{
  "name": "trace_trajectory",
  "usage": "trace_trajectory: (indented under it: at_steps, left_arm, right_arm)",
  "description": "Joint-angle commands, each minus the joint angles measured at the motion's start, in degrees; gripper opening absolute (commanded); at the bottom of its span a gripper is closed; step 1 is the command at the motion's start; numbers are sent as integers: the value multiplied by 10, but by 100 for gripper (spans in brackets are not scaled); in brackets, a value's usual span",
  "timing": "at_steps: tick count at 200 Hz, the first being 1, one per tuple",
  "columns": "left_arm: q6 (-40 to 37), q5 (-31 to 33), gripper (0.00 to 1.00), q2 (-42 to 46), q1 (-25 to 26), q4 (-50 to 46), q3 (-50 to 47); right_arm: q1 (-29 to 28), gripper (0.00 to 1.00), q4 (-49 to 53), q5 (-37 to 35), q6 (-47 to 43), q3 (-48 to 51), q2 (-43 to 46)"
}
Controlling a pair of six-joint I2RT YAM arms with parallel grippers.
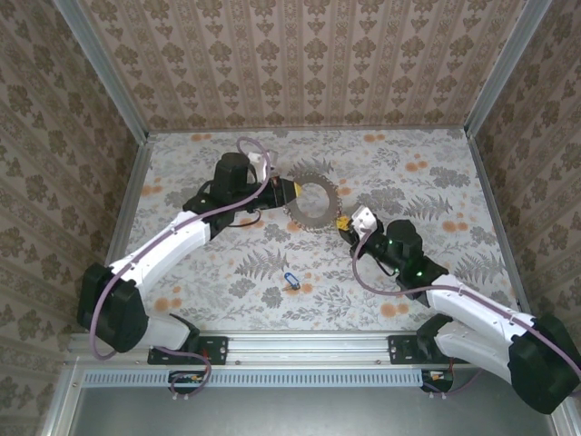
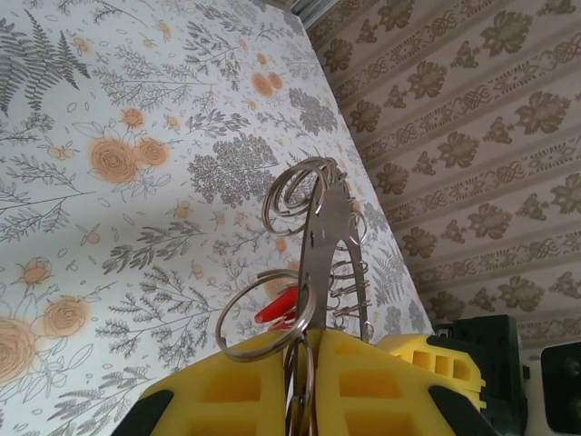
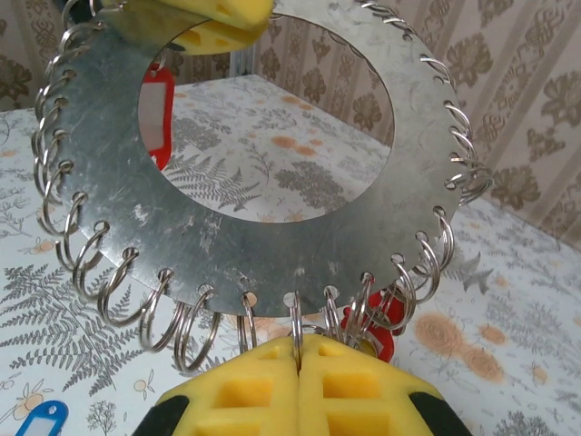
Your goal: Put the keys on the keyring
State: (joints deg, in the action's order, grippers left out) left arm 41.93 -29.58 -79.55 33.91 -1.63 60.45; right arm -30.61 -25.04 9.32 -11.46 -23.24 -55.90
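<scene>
Flowered paper is covering the counter and patterned wallpaper is lining the walls as two robot arms are holding one keyring between them at upper centre of the overhead view. The left pincer is clamping the keyring's left edge, while the right pincer is gripping its lower right edge.

From the left wrist, the left pincer is sitting at bottom centre, its yellow fingers pressed shut on the keyring, which is standing edge-on above them.

From the right wrist, the keyring is showing as a flat metal disc with a wide hole, fringed with wire loops, and is filling most of the frame. The right pincer is closing tight on one loop at bottom centre.

The loops are overlapping too much to be counted with confidence. One red tag is peeking through the hole at upper left, partly masked by the disc; a second red tag is showing behind the loops at lower right. Whether either is hanging from a loop is hard to tell.

One blue key is lying loose on the counter at lower centre of the overhead view, well apart from both pincers; its tag is being cut off at the right wrist view's lower left corner.
</scene>
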Motion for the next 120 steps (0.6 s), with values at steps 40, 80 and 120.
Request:
trace_trajectory:
  at_steps: [40, 80, 120]
  left_arm:
    - [88, -14, 16, -90, -5, 144, -58]
    - [97, -7, 32, -149, -2, 166, -65]
    - [68, 20, 52, -178, 1, 144, -63]
  right_arm:
    - [48, 0, -1, 96, 54, -38, -54]
    - [67, 0, -21, 100, 55, -31, -91]
    - [94, 0, -51, 116, 75, -21, -125]
